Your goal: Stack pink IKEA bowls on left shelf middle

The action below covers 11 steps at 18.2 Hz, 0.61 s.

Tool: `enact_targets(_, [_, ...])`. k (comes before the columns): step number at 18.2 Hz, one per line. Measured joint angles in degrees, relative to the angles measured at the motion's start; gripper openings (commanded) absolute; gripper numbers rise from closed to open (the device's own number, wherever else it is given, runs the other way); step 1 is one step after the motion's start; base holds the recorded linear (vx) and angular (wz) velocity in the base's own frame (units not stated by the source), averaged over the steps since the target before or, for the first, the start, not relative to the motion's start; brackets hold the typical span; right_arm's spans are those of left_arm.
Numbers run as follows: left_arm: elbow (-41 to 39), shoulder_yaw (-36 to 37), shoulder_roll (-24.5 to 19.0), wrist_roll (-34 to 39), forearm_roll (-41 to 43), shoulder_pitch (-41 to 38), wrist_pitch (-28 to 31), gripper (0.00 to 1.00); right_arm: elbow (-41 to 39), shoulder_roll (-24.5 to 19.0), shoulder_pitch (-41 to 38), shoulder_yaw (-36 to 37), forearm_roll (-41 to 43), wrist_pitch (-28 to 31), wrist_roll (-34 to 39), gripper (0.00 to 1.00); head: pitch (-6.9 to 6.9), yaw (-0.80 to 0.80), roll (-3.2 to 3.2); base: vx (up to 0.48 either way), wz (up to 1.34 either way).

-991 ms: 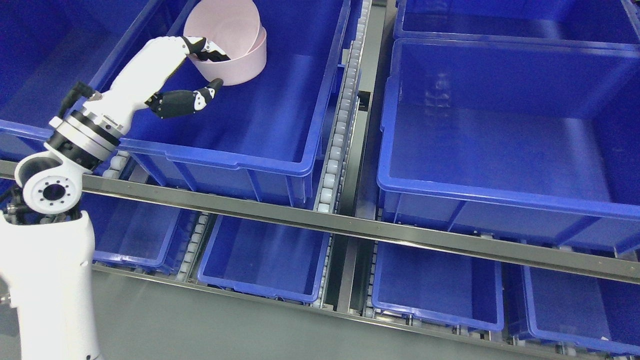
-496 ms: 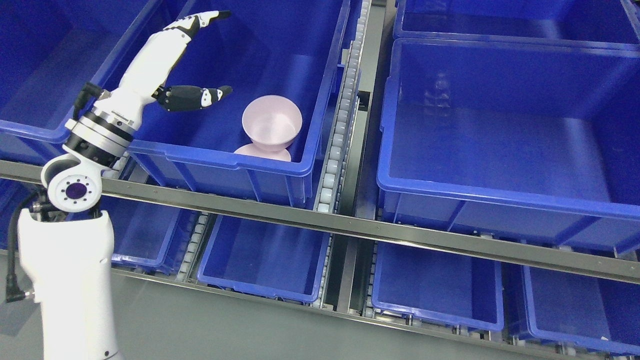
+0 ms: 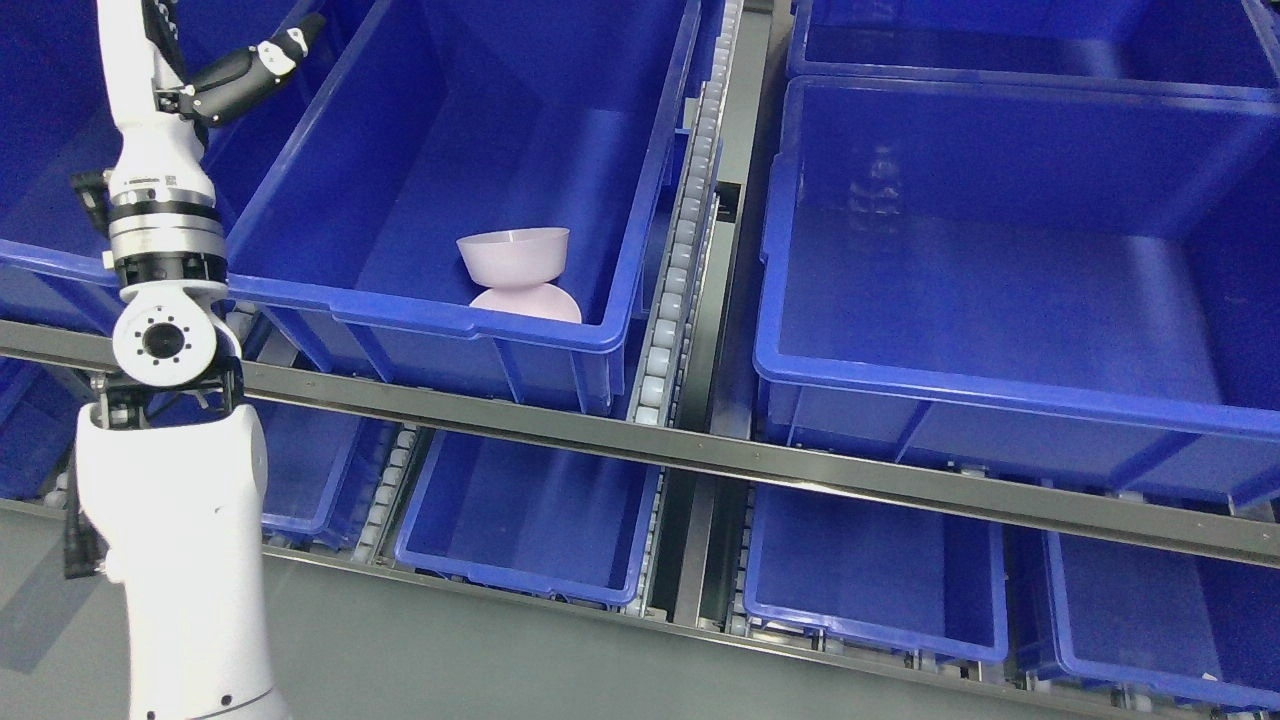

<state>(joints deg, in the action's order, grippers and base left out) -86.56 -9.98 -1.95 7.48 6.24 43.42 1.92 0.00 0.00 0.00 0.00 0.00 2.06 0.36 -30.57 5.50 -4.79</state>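
Note:
Two pink bowls lie in the middle blue bin (image 3: 450, 318) of the left shelf, near its front right corner. The upper pink bowl (image 3: 513, 258) lies tipped against the lower pink bowl (image 3: 527, 304), which lies upside down and is partly hidden behind the bin's front rim. My left hand (image 3: 215, 85) is raised at the top left, over the bin's left wall and well away from the bowls. Its thumb sticks out to the right, it holds nothing, and the other fingers are cut off by the top edge.
A large blue bin (image 3: 1000, 385) fills the right half of the shelf, with another behind it. Smaller blue bins (image 3: 520, 585) sit on the level below. A grey metal rail (image 3: 700, 455) runs across the front, and a roller track (image 3: 680, 250) separates the bins.
My left hand let go of the bowls, opened, then lifted up and to the left out of the bin. The bowls dropped to the bin's front right corner; the upper one settled tipped over.

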Motion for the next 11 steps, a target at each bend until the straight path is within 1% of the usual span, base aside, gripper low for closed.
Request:
enact_targets(2, [-0.52,1.73,0.37,1.96,-4.68,-0.83,2.50,1.00,0.00,0.00,0.00,0.00,0.00,0.00,0.00,1.00,0.00,0.00,0.00,0.000,0.00])
enact_targets(4, [-1.64,3.31,0.69,2.13,-7.58,-2.58,5.06,1.00,0.00,0.00,0.00,0.00,0.00,0.00,0.00,1.00,0.00,0.00,0.00,0.000,0.00])
enact_targets(8, [-3.73,6.23,1.09,0.70,-10.62,-5.51,8.76,1.00,0.00,0.00,0.00,0.00,0.00,0.00,0.00,1.00,0.00,0.00,0.00,0.000,0.00])
enact_targets(11, [-4.92,7.88,1.31,0.34,-11.83,-6.56,9.65,1.00,0.00,0.00,0.00,0.00,0.00,0.00,0.00,1.00,0.00,0.00,0.00,0.000,0.00])
